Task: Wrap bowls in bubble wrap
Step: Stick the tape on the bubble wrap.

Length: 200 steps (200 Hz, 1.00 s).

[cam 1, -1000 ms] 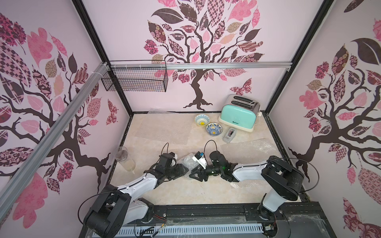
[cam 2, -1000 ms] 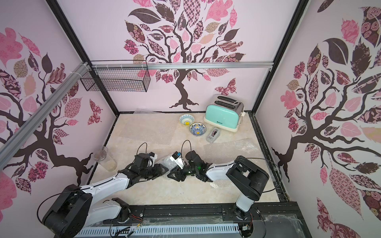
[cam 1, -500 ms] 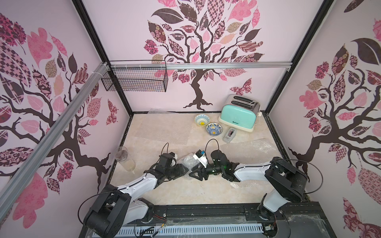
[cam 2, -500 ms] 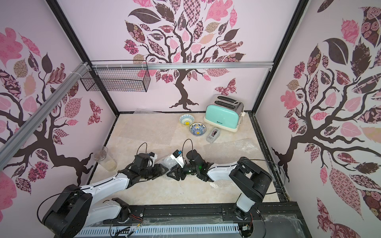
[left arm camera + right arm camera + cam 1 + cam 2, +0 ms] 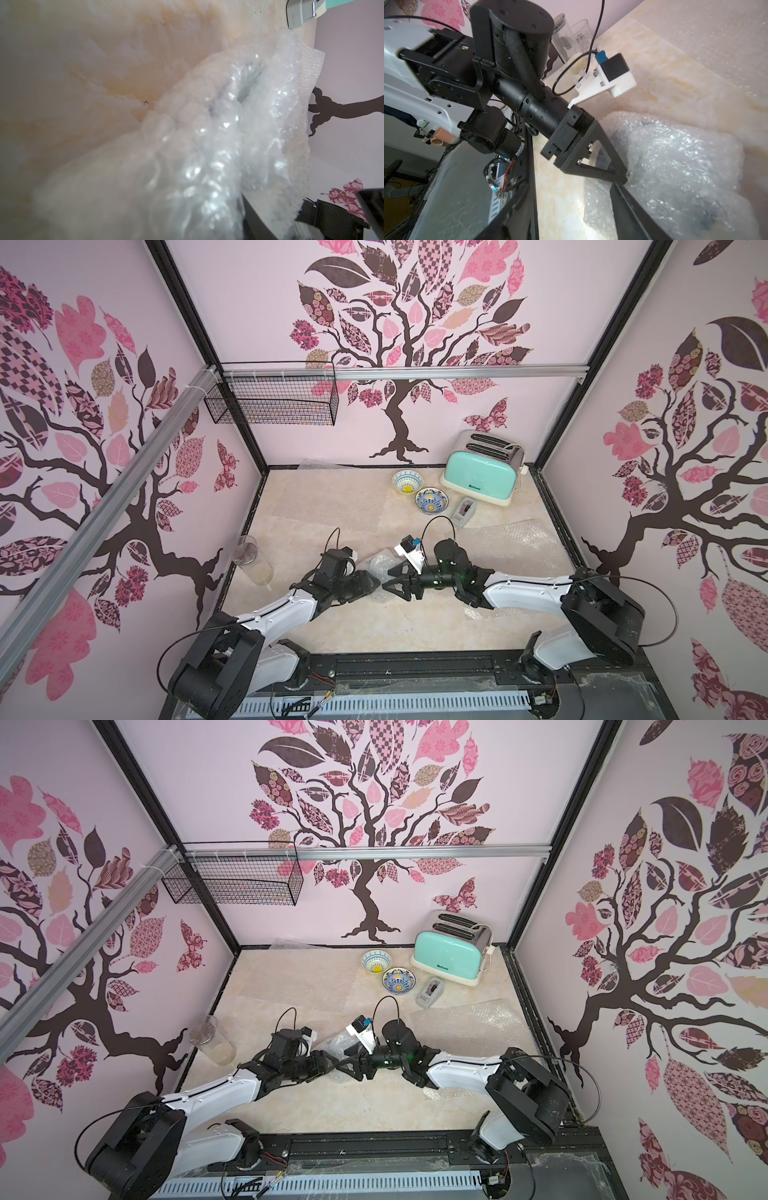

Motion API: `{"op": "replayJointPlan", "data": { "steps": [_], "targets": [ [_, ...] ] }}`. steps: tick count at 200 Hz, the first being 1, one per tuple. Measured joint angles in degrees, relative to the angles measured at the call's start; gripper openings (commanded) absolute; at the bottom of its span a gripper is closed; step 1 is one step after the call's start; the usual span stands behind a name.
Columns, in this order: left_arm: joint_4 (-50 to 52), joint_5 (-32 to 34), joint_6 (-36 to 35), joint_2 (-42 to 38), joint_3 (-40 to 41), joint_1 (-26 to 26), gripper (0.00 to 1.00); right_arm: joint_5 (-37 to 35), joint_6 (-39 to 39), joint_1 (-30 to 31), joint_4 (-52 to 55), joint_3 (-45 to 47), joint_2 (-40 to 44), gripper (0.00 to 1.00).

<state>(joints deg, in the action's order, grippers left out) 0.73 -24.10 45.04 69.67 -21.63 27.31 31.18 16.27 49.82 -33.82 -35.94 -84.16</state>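
Mint toaster (image 5: 482, 472), grey tape dispenser (image 5: 464, 511), clear glass (image 5: 251, 560), wire basket (image 5: 274, 402)

Both top views: bright, even, diffuse light; only faint soft shadows on cream marbled table (image 5: 374, 635) around crumpled clear bubble wrap bundle (image 5: 380, 566). Focus sharp; wide-angle bowing tilts black frame posts (image 5: 181, 302) outward. Left wrist view: bundle (image 5: 218, 145) too close, blurred, white glints; table (image 5: 93, 72) beyond bundle hazy, washed out. Right wrist view: sharper, bundle (image 5: 685, 162) sparkling in patches, foreground before bundle smeared, dark.

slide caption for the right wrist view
left fingers pressed against a crumpled bubble wrap bundle on the marbled table, drinking glass behind
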Motion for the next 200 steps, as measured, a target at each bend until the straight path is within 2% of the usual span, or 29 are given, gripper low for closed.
{"op": "replayJointPlan", "data": {
  "steps": [25, 60, 74, 97, 200],
  "targets": [
    [0.0, 0.0, -0.02, 0.0, 0.0, 0.0, 0.51, -0.48, -0.09, 0.0, 0.66, -0.11, 0.44, 0.5],
    [-0.02, 0.0, -0.02, 0.0, 0.0, 0.0, 0.51, 1.99, 0.07, -0.02, 1.42, -0.72, -1.14, 0.14],
    [-0.02, 0.0, 0.0, 0.0, 0.02, 0.0, 0.51, 2.69, 0.15, -0.02, 1.46, -0.76, -2.34, 0.05],
    [-0.04, 0.0, 0.0, 0.0, 0.04, 0.0, 0.51, 3.06, 0.5, -0.02, 1.99, -1.05, -4.02, 0.0],
    [-0.09, 0.0, 0.0, -0.22, 0.24, 0.0, 0.51, 0.09, 0.02, -0.02, 5.53, -4.57, -8.5, 0.0]
  ]
}}
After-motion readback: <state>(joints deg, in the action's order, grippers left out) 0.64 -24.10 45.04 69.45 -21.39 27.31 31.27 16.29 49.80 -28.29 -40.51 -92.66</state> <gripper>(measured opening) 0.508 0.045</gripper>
